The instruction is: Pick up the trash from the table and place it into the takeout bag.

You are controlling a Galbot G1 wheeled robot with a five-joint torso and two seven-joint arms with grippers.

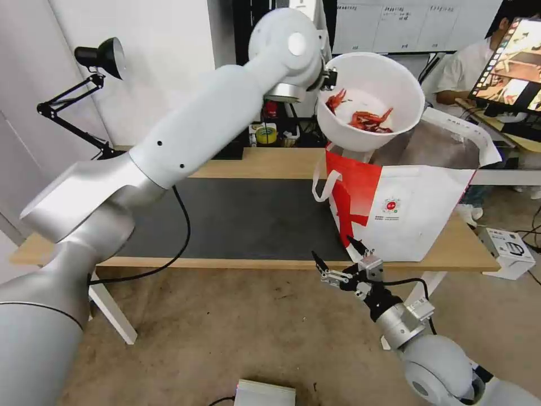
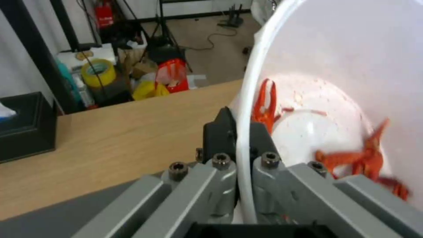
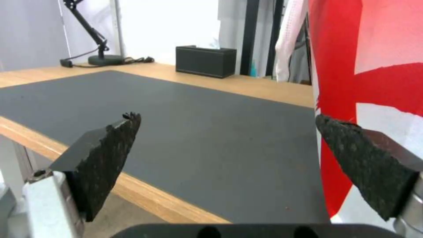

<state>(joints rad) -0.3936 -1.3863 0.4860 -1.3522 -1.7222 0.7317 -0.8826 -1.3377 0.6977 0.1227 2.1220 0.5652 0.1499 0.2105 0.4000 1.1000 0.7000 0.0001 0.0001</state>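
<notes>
While pinched (rim, apparently): bowl [image 1: 370, 101] above bag [image 1: 406, 203].

One bowl [image 1: 369, 101], one takeout bag [image 1: 406, 206], one tissue box [image 3: 206, 61], one lamp [image 1: 98, 56].

Background items. Black desk lamp [image 1: 100, 56] — articulated arm, at the desk's far left corner, its round base [image 3: 105, 59] resting on the wood. Black tissue box [image 3: 205, 61] at the far edge. Yellow tape roll [image 2: 97, 71] and a red bag [image 2: 173, 75] on the floor behind the desk. White box [image 1: 509, 251] — on the floor at right, beside cables. Monitor [image 1: 514, 65] at upper right.
</notes>
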